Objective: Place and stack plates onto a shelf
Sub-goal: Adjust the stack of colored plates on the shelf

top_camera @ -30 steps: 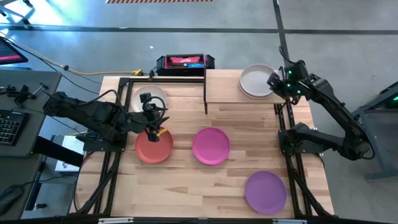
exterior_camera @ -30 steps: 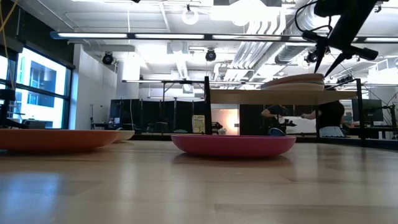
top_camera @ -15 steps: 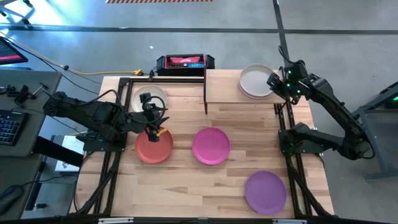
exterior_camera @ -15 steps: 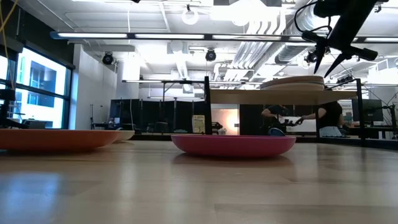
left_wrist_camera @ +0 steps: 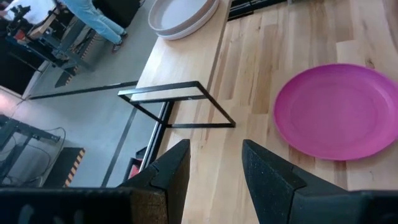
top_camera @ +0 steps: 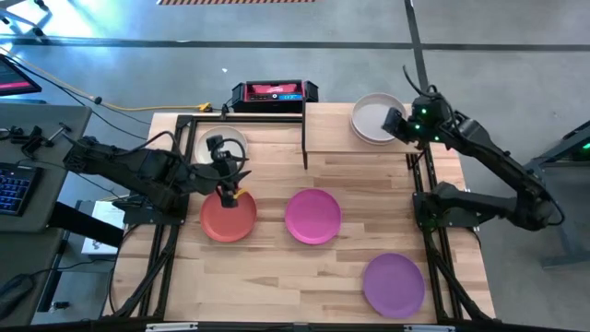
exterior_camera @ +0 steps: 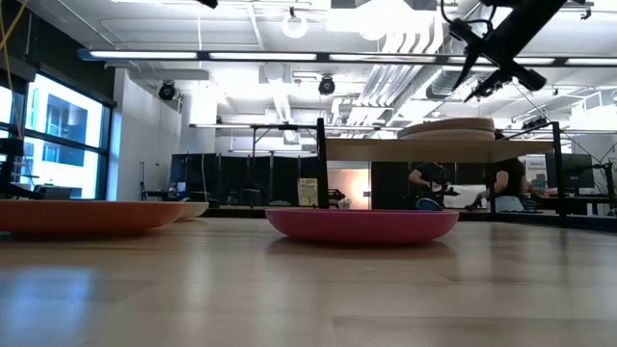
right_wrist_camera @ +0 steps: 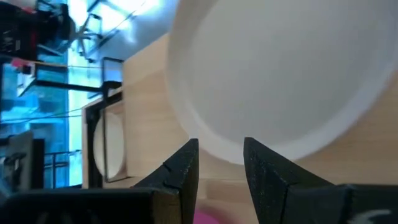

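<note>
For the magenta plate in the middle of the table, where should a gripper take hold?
Grip the magenta plate by its raised rim, one finger inside and one outside, coming down from above. It lies flat on the table, so only the lip offers purchase; its edge nearer the left gripper looks clear.

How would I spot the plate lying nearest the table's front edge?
Start at the big wooden table seen from above and go to its front right corner. A purple plate lies there alone, apart from the magenta plate and the orange-red plate farther back; it is the only purple one.
</note>
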